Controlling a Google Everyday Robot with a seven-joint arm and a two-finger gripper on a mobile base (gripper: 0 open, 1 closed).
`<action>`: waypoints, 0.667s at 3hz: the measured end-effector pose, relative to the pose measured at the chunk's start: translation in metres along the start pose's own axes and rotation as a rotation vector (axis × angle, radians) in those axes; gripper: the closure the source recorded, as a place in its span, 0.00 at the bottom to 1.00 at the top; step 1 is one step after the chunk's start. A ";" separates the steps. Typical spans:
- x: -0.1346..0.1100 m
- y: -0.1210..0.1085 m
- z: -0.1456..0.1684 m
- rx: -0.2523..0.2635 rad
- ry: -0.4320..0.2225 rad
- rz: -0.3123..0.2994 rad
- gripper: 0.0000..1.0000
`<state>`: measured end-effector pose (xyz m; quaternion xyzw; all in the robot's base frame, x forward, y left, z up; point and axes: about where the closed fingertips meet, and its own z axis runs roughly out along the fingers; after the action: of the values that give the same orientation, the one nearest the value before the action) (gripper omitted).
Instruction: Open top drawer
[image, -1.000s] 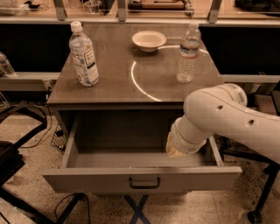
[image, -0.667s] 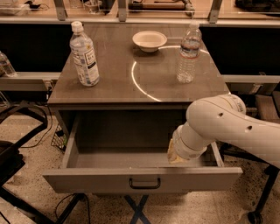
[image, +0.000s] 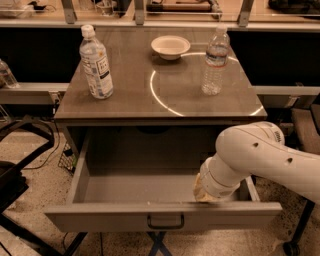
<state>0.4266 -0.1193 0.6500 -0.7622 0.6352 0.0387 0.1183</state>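
The top drawer (image: 125, 187) of the grey cabinet stands pulled out wide, its plain grey interior empty. Its front panel (image: 100, 220) faces me at the bottom, with a dark loop handle (image: 165, 221) at its centre. My white arm (image: 260, 160) comes in from the right and bends down into the drawer's right front corner. The gripper (image: 202, 196) sits at the arm's end, just behind the front panel and right of the handle, mostly hidden by the wrist and the panel.
On the cabinet top (image: 160, 95) stand a labelled water bottle (image: 96, 62) at the left, a clear bottle (image: 215, 61) at the right and a white bowl (image: 170, 47) at the back. A dark chair base (image: 20, 165) is on the left floor.
The arm has shifted slightly to the right and lower inside the drawer. The drawer is open a little wider than before.
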 end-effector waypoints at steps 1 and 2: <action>0.000 0.000 0.000 0.000 0.000 0.000 1.00; 0.000 0.000 -0.001 0.000 0.002 -0.002 0.82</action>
<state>0.4261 -0.1192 0.6505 -0.7627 0.6347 0.0379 0.1179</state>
